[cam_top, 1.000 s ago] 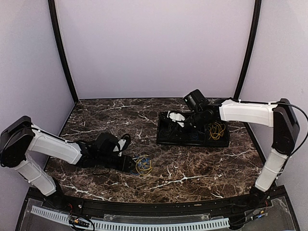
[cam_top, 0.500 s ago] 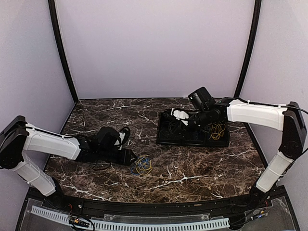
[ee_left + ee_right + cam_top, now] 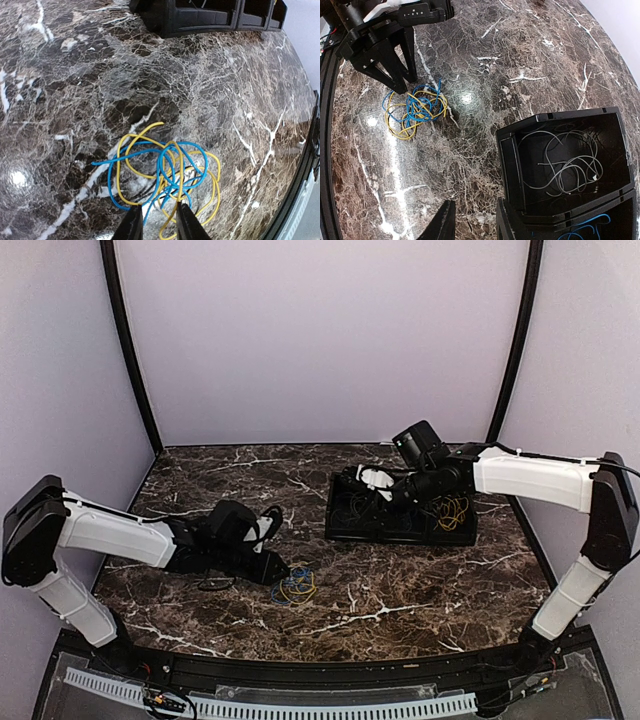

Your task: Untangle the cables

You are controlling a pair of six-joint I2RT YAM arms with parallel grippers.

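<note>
L gripper (image 3: 156, 224) sits low on the marble table (image 3: 60, 100). Jaws part-open w/ a narrow gap, wider than the wires, straddling the near strands of the yellow-blue tangle (image 3: 165, 170). Tangle lies loose on the table, well apart from the black tray (image 3: 400, 533) to its right. R gripper (image 3: 472, 222) hangs over the tray's left end, jaws also part-open, nothing btwn them. Grey cable (image 3: 565, 162) is coiled in the end compartment, blue cable (image 3: 582, 232) in the next, yellow coil (image 3: 452, 510) in the rightmost.
</note>
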